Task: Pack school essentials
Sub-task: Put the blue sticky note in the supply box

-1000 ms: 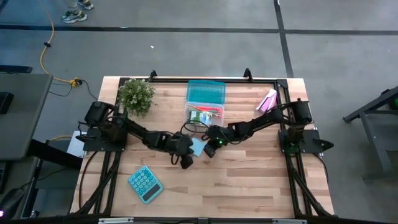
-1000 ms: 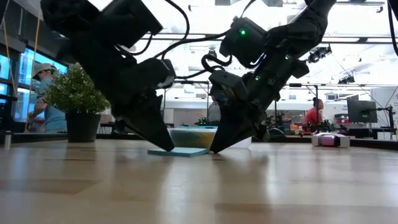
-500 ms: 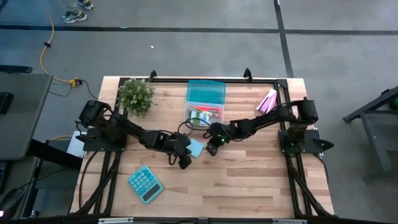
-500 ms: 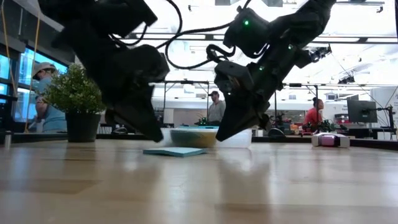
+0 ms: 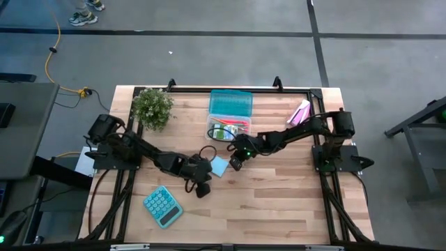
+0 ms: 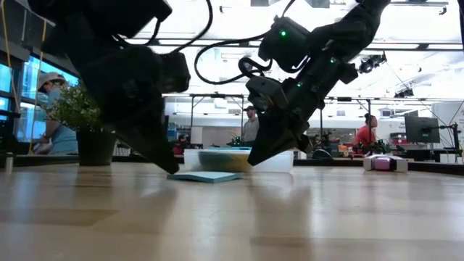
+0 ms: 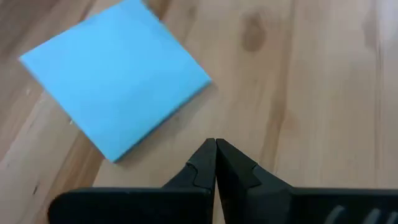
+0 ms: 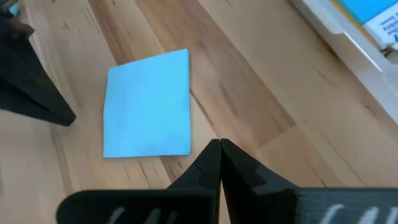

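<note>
The light-blue square note pad (image 5: 219, 166) lies flat on the wooden table, and shows in the low view (image 6: 206, 176) and in both wrist views (image 7: 115, 74) (image 8: 148, 106). My left gripper (image 5: 203, 189) (image 7: 216, 144) is shut. It points down just off the pad's near-left side, low over the table (image 6: 172, 171). My right gripper (image 5: 235, 165) (image 8: 220, 144) is shut too, raised beside the pad's right edge (image 6: 250, 163). Neither touches the pad. A clear box (image 5: 228, 130) behind the pad holds other stationery.
The box's teal lid (image 5: 231, 104) lies open behind it. A teal calculator (image 5: 162, 206) lies near the table's near-left corner, a potted plant (image 5: 152, 108) stands far left, and a pink-and-white packet (image 5: 300, 111) lies far right. Bare wood spreads over the near right part.
Both shut grippers, whose tips stood on the table at the pad's two sides, have drawn away from it. The left one moved toward the near edge. The right one rose and drew back a little to the right. The pad has stayed where it was, flat.
</note>
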Controlling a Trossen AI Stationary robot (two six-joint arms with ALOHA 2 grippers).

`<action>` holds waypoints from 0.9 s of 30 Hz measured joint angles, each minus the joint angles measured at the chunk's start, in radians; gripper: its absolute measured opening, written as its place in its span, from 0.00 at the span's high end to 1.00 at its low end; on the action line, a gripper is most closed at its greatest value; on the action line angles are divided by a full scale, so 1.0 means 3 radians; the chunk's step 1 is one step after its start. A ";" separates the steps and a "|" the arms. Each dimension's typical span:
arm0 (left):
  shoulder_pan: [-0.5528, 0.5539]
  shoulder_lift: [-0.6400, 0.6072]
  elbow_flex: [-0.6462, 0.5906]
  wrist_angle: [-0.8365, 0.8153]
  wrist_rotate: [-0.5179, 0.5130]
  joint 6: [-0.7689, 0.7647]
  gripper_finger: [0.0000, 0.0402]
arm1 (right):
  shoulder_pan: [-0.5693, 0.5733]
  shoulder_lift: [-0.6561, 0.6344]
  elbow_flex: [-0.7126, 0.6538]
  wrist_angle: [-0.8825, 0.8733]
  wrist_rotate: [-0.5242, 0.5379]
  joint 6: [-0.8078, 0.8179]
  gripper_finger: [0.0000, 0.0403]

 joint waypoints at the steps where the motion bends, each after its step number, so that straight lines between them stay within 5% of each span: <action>1: -0.0011 -0.0009 0.0014 -0.0048 -0.0009 0.0122 1.00 | 0.0000 -0.0001 0.0000 0.0003 -0.0001 -0.0001 1.00; 7: -0.0013 -0.0049 0.0176 -0.0666 -0.0251 0.1005 0.94 | 0.0000 -0.0003 0.0001 -0.0022 -0.0026 -0.0001 1.00; 19: 0.0110 0.0006 0.0199 -0.0569 -0.0420 0.2060 0.60 | -0.0005 -0.0004 0.0001 -0.0058 -0.0026 0.0008 1.00; 27: 0.0149 0.0156 0.0203 -0.0335 -0.0407 0.2231 0.60 | -0.0027 0.0126 0.0005 0.0221 -0.0140 0.0175 1.00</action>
